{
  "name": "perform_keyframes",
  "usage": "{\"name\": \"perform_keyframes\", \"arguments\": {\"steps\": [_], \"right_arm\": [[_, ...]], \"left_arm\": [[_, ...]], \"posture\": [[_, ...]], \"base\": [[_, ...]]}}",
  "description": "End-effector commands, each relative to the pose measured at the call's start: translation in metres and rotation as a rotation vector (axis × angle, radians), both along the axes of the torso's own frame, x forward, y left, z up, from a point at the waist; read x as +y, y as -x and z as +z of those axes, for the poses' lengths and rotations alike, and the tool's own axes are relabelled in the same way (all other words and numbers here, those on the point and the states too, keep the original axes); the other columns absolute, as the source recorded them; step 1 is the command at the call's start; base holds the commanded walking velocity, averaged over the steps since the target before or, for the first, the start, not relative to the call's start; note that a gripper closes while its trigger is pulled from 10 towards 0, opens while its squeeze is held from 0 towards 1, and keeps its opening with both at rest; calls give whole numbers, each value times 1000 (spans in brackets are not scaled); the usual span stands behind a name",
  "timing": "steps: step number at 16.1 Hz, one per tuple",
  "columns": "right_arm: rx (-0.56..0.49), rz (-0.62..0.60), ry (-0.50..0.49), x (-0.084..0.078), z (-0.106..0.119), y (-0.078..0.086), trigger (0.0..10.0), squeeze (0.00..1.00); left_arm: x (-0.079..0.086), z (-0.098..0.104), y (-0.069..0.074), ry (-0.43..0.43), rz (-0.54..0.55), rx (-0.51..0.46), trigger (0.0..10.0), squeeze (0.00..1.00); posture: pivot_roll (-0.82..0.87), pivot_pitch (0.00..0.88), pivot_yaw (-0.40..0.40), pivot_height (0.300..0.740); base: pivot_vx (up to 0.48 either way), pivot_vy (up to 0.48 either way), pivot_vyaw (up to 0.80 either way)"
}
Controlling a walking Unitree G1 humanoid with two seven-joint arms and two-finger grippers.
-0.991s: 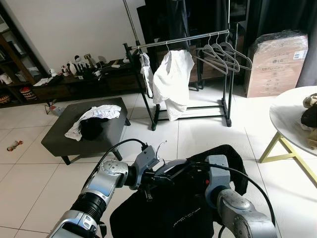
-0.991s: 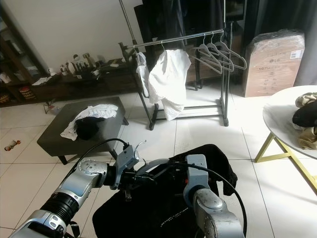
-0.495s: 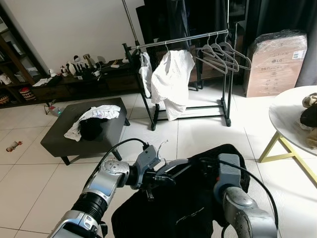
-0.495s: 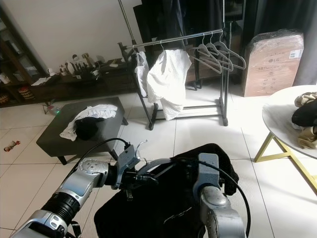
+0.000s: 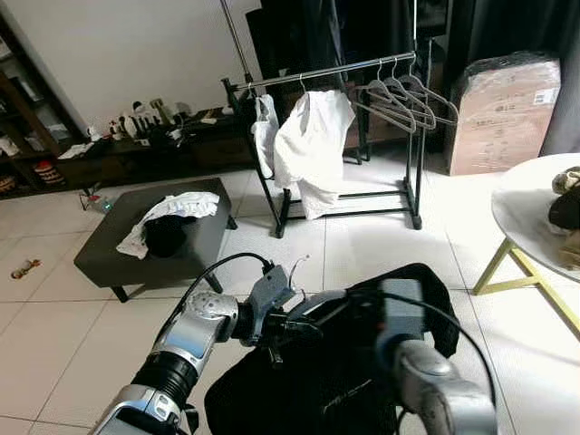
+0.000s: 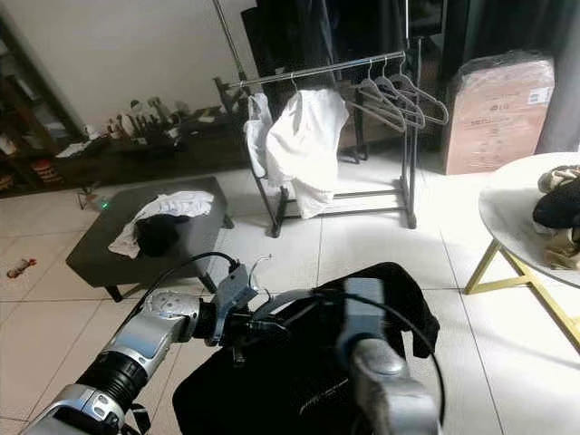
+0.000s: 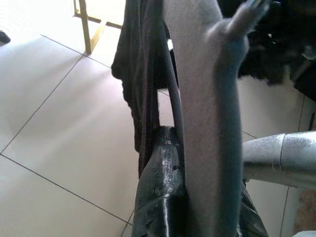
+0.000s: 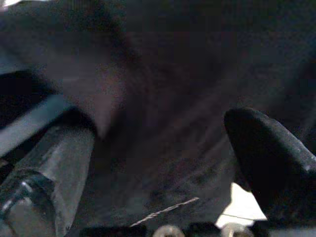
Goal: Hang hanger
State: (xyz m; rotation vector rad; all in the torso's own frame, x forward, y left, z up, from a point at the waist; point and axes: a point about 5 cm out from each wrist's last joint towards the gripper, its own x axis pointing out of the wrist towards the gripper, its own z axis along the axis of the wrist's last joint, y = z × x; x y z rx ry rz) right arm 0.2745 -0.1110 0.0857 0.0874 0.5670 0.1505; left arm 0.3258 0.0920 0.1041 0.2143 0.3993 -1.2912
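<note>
Rack (image 5: 344,71) stands ahead; bench (image 5: 109,258) to its left, box (image 5: 501,113) right, round table (image 5: 526,213) nearer right.

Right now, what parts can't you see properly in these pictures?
- Right gripper: in the eye views its blurred arm and the black garment hide it; the dark right wrist view shows fingers apart against the cloth.
- Hanger: its far end is buried in the garment.
- Left gripper: the hanger and cloth hide how its fingers stand.
- Things on the low shelf: too small to name.
- Round table: cut off by the eye view's edge.
</note>
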Motion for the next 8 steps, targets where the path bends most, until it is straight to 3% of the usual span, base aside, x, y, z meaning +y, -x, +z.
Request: {"name": "perform_keyframes", "arguments": {"steps": [1,5,6,8], "right_arm": [[1,70,-36,14,3,3,10000,0],[0,83,-25,13,4,2,10000,0],[-2,-15,31,2,1,-5,10000,0],[-11,-135,48,-9,2,-13,10000,0]], "left_arm": [[8,5,-2,20,23,-16,10000,0],[7,4,-1,24,22,-11,10000,0],[6,4,-1,27,18,-7,10000,0],[5,5,1,33,9,-1,10000,0]], "posture": [[-221,26,226,740],[-220,27,223,740],[-219,27,224,740],[-216,26,224,740]], "base": [[0,0,0],[0,0,0],[0,0,0],[0,0,0]]}}
